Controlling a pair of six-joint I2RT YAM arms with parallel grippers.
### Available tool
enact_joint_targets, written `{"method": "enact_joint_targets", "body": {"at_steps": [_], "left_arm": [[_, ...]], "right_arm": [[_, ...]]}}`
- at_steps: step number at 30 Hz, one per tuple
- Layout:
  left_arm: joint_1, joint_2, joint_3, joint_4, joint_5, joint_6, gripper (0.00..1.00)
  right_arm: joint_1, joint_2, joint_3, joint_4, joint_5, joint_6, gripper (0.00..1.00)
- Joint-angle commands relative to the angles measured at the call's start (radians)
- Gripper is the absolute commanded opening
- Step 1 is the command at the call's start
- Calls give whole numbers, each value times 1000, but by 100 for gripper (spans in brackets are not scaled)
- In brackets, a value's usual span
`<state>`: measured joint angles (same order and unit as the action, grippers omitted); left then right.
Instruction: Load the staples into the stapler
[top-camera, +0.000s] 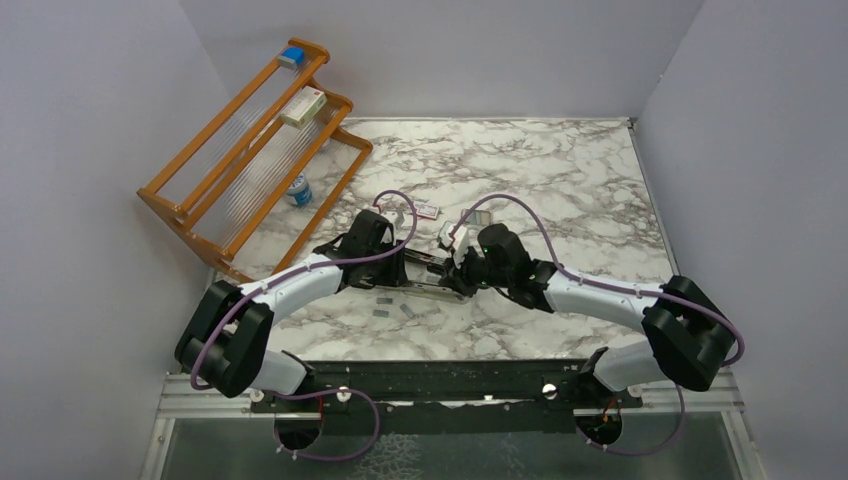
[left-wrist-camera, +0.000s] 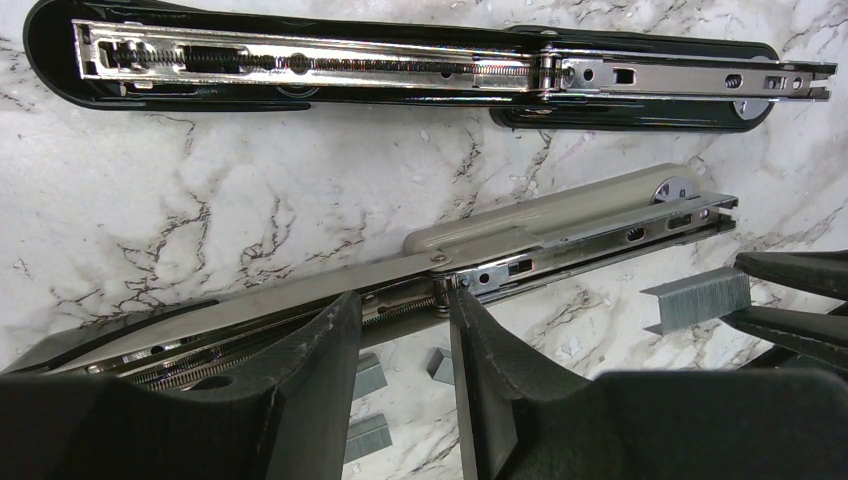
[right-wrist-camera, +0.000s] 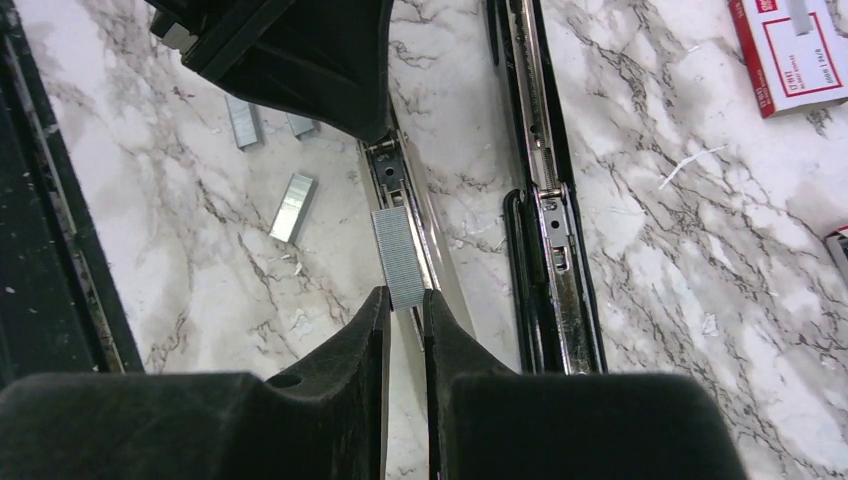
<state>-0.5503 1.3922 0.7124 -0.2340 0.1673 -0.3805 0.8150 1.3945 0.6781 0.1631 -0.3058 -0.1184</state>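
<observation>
Seating this strip is the step in hand, so check where it points first. Your right hand (right-wrist-camera: 405, 298) is clamped on a staple strip (right-wrist-camera: 398, 255). The strip's free end is in the air, clear of the open rail of the light grey stapler (left-wrist-camera: 540, 215), at twelve o'clock from your fingertips in the right wrist view. Your left hand (left-wrist-camera: 402, 300) has its fingers apart, tips at that same rail. Whether they press on it I cannot tell.

The black stapler (right-wrist-camera: 545, 215) lies unfolded on the bench (right-wrist-camera: 680, 300) with its silver rail facing up. It is at three o'clock of the strip, just beside it and not touching. If the black one is the one to fill, I judge you should carry the strip across to three o'clock.

Whichever rail you use, keep the strip parallel to it with its legs down. Lower it flat rather than nose first, and let go only once it sits inside the channel walls. A tilted strip could snap or ride up onto the edge. Spare strips (right-wrist-camera: 292, 207) lie at nine o'clock.
</observation>
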Motion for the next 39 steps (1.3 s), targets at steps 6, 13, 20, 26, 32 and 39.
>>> {"method": "enact_joint_targets", "body": {"at_steps": [6, 13, 20, 26, 32, 39], "left_arm": [[-1, 6, 18, -61, -46, 34, 42], [-2, 13, 19, -60, -40, 31, 41], [-2, 16, 19, -61, -40, 29, 41], [-2, 19, 19, -61, -41, 28, 41], [-2, 23, 19, -61, -38, 28, 41], [-2, 24, 19, -60, -40, 26, 42]], "right_arm": [[47, -25, -9, 24, 112, -128, 15], [59, 7, 5, 13, 105, -143, 15], [65, 47, 31, 5, 109, -161, 15], [65, 62, 35, -1, 121, -165, 15], [65, 73, 40, -19, 134, -167, 15], [65, 82, 44, -32, 128, -169, 15]]}}
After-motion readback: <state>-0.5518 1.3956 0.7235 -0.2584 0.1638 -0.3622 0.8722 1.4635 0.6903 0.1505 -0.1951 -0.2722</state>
